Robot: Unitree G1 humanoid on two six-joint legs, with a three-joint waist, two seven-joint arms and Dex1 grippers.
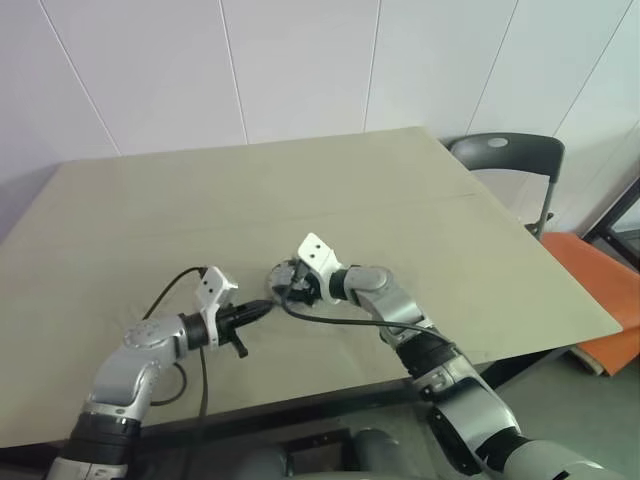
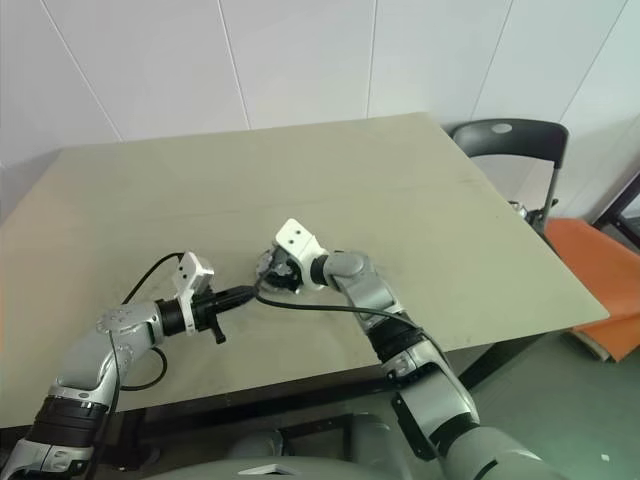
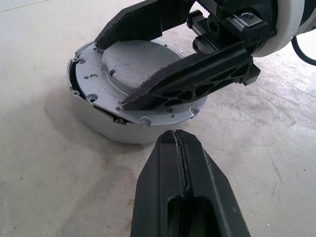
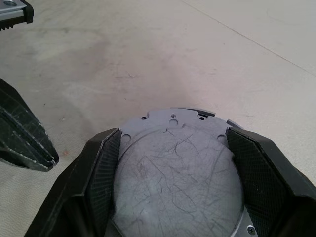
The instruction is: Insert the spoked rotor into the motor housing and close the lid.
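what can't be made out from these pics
- Rotor: whether it sits inside the housing; the lid covers the top in both wrist views.
- Lid seating: it looks tilted in the left wrist view, but the right gripper fingers hide parts of its rim.
- Head views: the assembly is too small and half behind the right gripper.
- Left gripper: shut, its tips near the housing; contact is not clear.

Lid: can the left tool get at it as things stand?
Probably only its near edge. The left tool, shut, sits just short of the lid, but the right tool straddles the lid's top and sides.
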